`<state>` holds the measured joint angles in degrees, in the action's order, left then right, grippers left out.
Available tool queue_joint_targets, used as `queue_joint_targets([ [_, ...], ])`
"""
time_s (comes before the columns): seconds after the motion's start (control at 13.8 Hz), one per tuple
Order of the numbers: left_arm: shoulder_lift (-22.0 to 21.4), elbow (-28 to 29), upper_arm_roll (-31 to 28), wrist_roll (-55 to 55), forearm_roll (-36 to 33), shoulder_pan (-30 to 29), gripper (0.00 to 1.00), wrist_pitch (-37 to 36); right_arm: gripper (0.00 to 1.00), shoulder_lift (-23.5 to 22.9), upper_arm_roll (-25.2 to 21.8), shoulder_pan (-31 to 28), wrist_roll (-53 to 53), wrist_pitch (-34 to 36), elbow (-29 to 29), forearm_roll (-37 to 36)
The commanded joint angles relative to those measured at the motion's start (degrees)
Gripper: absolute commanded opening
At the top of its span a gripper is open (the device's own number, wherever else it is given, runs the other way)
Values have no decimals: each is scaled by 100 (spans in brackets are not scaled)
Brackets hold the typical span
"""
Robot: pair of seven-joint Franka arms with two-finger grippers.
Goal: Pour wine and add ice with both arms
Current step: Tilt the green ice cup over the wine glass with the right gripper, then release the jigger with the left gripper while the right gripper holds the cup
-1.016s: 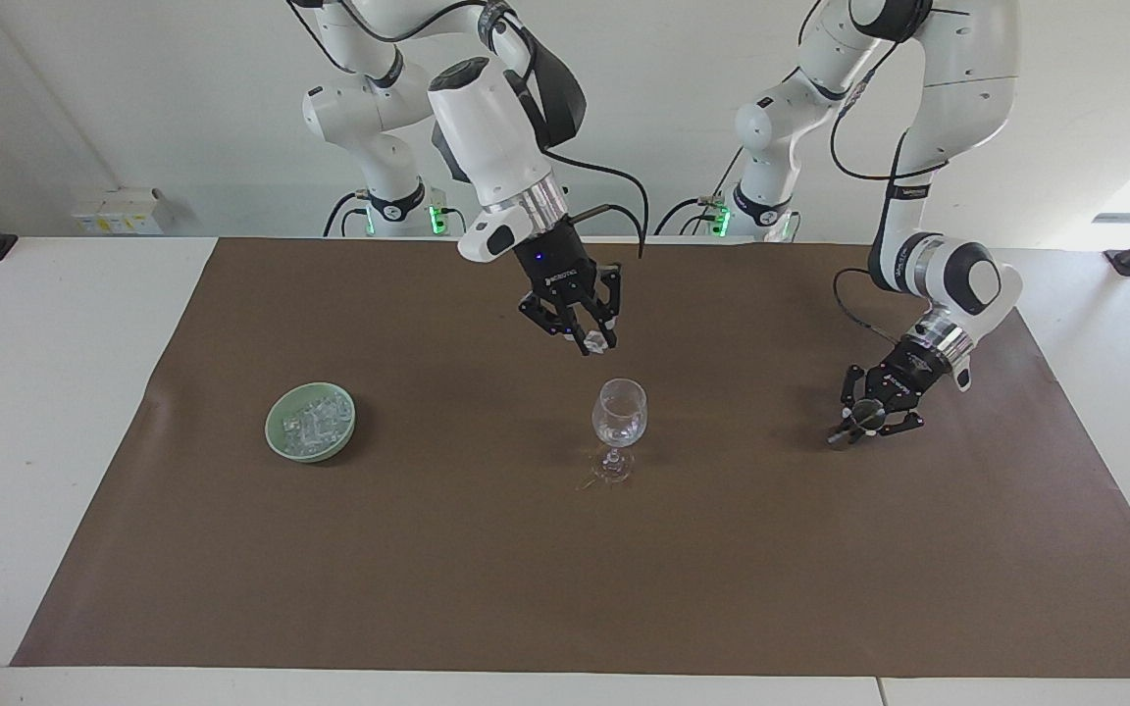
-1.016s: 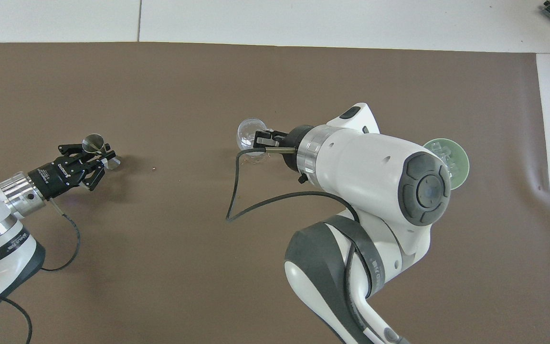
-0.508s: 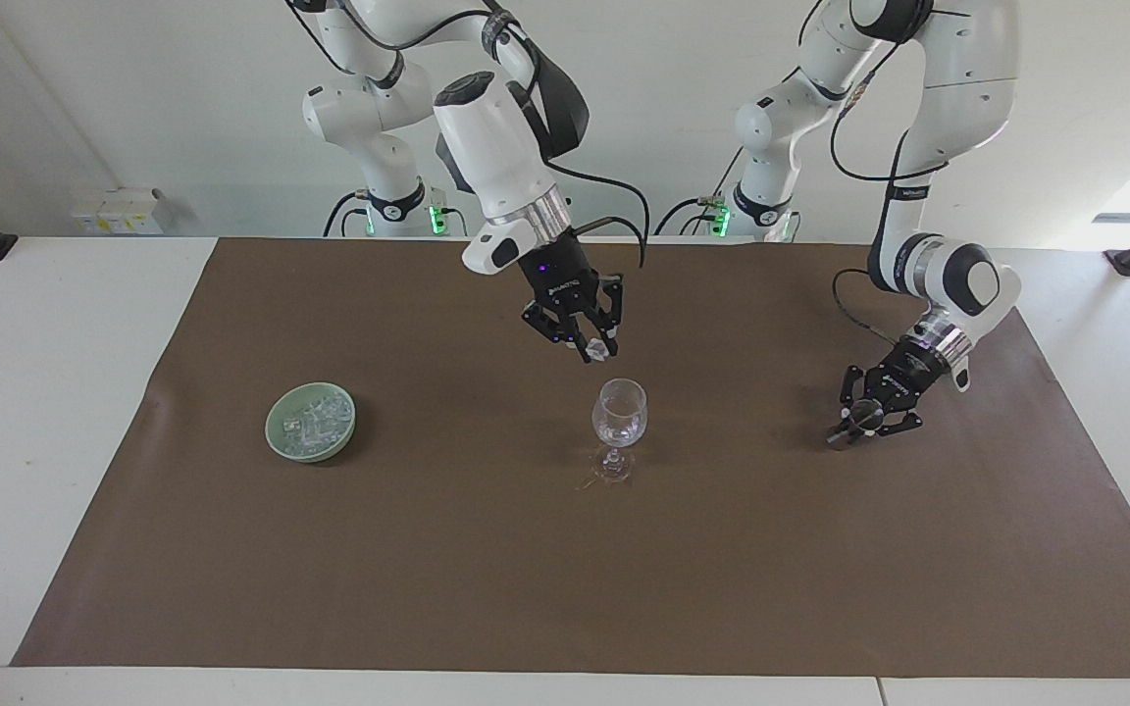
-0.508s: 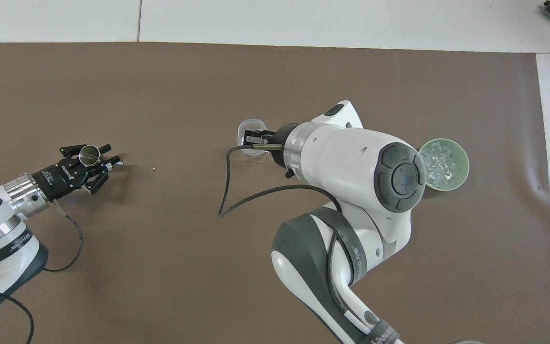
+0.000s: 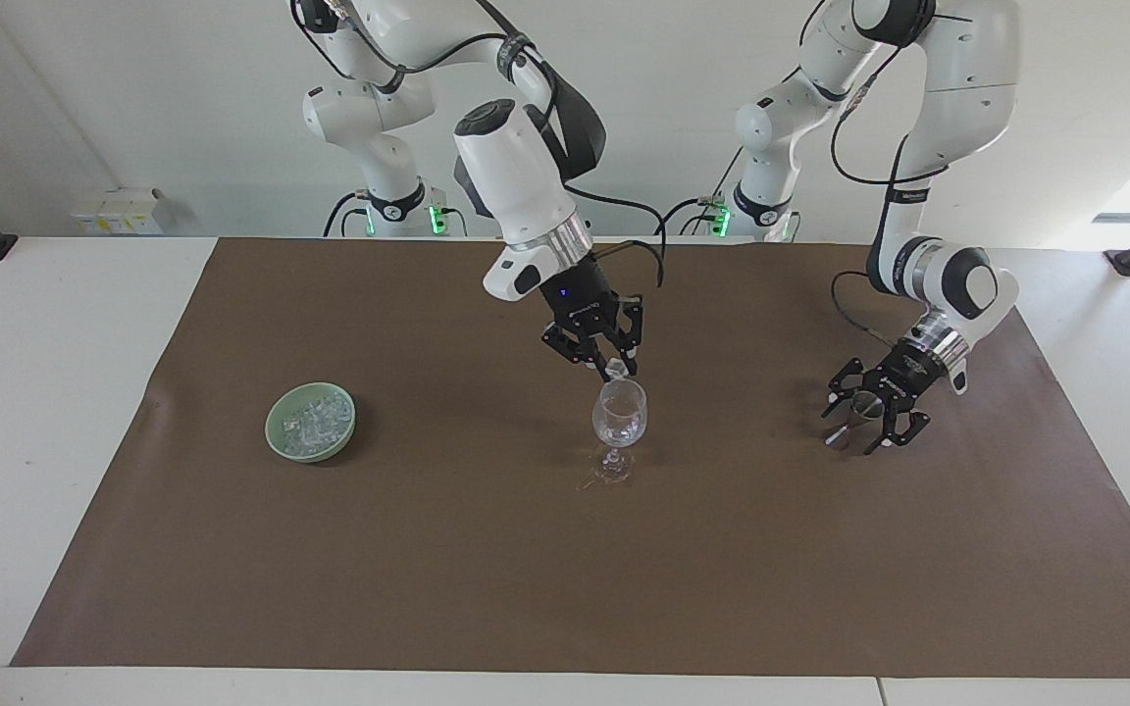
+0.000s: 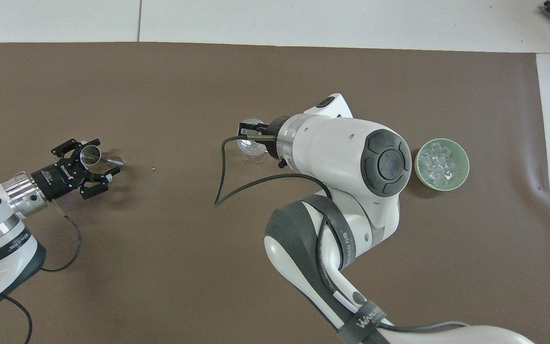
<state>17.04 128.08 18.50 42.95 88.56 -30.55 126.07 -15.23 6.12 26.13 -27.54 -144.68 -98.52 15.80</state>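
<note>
Brown matting (image 5: 526,569) covers the table, and on it the job looks past its midpoint. The glass (image 5: 619,417) stands upright at the centre with no wine to be seen in its bowl, so I cannot judge the pour done. The right end effector (image 5: 616,371) hangs just over the rim, fingertips pinching one ice chunk (image 5: 614,367), not yet dropped. I cannot tell whether any ice already lies in the glass. Taking the overhead view with the glass as the dial's centre, the green bowl (image 5: 273,433) of spare ice (image 5: 315,420) sits at three o'clock, well apart. The metal cup (image 6: 89,153) sits at nine o'clock, also well apart. The left end effector (image 6: 92,165) is low at that cup with its fingers spread wide and the cup between them, gripping nothing. Whether the cup stands or lies tipped I cannot tell. What is left is probably dropping this chunk, and perhaps fetching more. Count: two arms, one glass, one bowl, one cup, one chunk in the grip, and a heap in the bowl too jumbled to number.
</note>
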Motion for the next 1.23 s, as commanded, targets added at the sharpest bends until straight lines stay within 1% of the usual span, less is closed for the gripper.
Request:
queue_joint_targets([
  [0.0,27,-213,13,-24,-635,-205,100,-82,0,-94,3,24,-155,107,184,143],
  [0.07,10,-274,13,-24,-855,-214,100,-91,0,-94,3,24,-225,159,184,143],
  [0.29,-104,-433,-40,11,-1839,-258,100,-65,0,-111,3,15,-261,169,184,143],
  [0.51,-473,-477,-40,29,-2656,-197,100,93,0,-217,3,15,-261,125,228,143],
  [0.65,-736,-468,-31,-15,-3088,-171,100,373,1,-217,3,32,-305,55,228,126],
  [0.8,-886,-495,-31,-41,-3658,-162,100,523,12,-217,3,120,-384,54,228,99],
  [0.87,-939,-556,-31,-94,-3948,-162,100,541,17,-217,3,120,-384,46,228,90],
  [0.94,-1027,-591,-31,-146,-4247,-101,100,542,25,-217,3,112,-384,46,228,90],
  [1.02,-1123,-670,-31,-164,-4485,4,100,542,29,-217,3,120,-393,46,228,90],
  [1.09,-1150,-845,-31,-165,-4679,5,100,489,30,-217,3,120,-393,-7,228,64],
  [1.16,-1159,-1012,-31,-165,-4942,5,100,428,36,-234,3,120,-393,-181,228,64],
])
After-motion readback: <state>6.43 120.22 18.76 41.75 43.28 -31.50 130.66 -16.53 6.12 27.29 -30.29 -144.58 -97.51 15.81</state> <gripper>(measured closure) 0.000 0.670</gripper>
